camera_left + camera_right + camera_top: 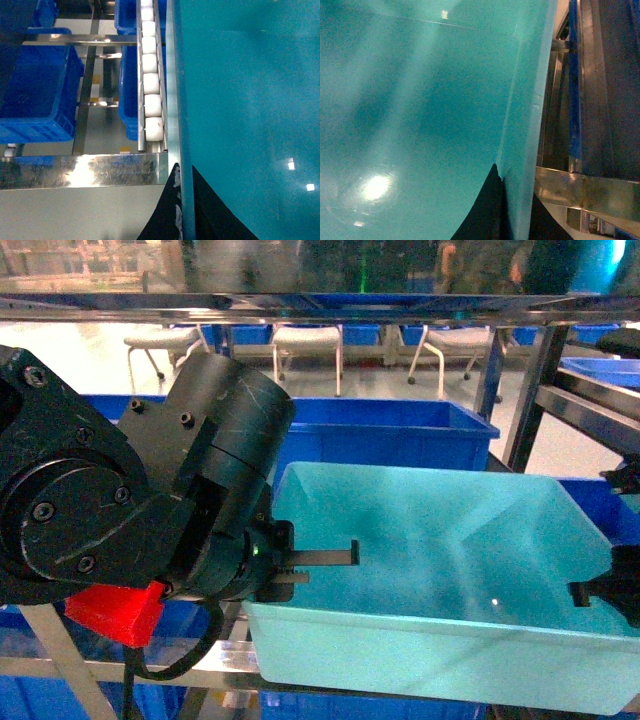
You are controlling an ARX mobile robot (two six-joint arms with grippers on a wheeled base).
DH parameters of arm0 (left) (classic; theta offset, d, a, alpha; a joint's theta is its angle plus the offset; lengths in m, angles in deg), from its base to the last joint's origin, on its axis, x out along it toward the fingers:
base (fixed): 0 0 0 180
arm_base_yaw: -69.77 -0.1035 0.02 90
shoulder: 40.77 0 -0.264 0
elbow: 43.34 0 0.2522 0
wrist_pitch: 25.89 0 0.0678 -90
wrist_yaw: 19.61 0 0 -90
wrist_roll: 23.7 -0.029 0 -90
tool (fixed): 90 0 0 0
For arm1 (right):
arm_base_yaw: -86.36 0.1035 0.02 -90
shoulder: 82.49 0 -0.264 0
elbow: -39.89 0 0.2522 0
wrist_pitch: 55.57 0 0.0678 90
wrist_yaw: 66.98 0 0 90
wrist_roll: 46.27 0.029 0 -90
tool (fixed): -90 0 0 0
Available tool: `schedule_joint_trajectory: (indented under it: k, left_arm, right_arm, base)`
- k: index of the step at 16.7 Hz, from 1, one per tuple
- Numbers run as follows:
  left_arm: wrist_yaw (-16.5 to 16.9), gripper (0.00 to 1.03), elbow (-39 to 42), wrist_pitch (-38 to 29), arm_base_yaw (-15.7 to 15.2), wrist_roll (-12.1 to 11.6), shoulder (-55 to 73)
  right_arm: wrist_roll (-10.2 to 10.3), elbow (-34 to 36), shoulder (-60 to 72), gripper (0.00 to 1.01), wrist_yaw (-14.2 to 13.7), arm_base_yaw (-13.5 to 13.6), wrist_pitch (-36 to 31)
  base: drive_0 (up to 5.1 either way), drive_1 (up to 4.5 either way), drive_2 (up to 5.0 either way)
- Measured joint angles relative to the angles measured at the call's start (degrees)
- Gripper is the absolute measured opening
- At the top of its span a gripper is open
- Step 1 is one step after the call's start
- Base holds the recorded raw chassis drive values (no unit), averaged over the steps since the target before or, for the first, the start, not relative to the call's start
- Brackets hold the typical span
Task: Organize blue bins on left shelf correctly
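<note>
- Turquoise bin (440,580): shallow rectangular tub with smooth tapered walls, sitting at the front of the shelf tier, its near wall overhanging the steel front rail (215,665). Interior bare, with small light reflections on the floor.
- Left gripper (300,565): at the bin's left wall. In the left wrist view one dark finger (220,220) lies inside the tub and the other (162,220) outside, the thin rim (186,200) pinched between them; clamped on the left wall.
- Right gripper (600,590): at the bin's right wall, only partly in frame in the head view. In the right wrist view dark fingers (487,210) straddle the wall (525,150), one inside and one outside; clamped on the right wall.
- Left shelf (530,390): shiny steel posts and crossbars. A track of white rollers (151,85) runs just beside the bin's left wall.
- Royal-blue crates (380,430): one directly behind the bin on the same tier; others on lower tiers, seen in the left wrist view (40,90).
- White chairs (305,340): on the floor well beyond the shelf.
</note>
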Motion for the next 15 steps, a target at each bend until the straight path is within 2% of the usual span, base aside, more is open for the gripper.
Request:
schedule_joint_trajectory:
  k: [4,8,15]
  left_arm:
    - [1.2,0.02,-3.9,1.5,-2.2,0.2,4.5]
    - [1.4,0.02,-8.3,2.8,-3.5,-0.4,8.0]
    - [1.4,0.02,-8.3,2.8,-3.5,-0.5,8.0]
  right_arm:
    - [0.2,-5.4,4.9,0.02,-0.3,1.5,2.5]
    - [0.2,-10.9,9.6,0.02,-0.2,1.8,4.5]
    - [0.2,-11.0,9.6,0.02,-0.2,1.8,4.6]
  base:
    - [0.0,0.0,0.0]
    - [0.0,0.0,0.0]
    - [0.0,0.0,0.0]
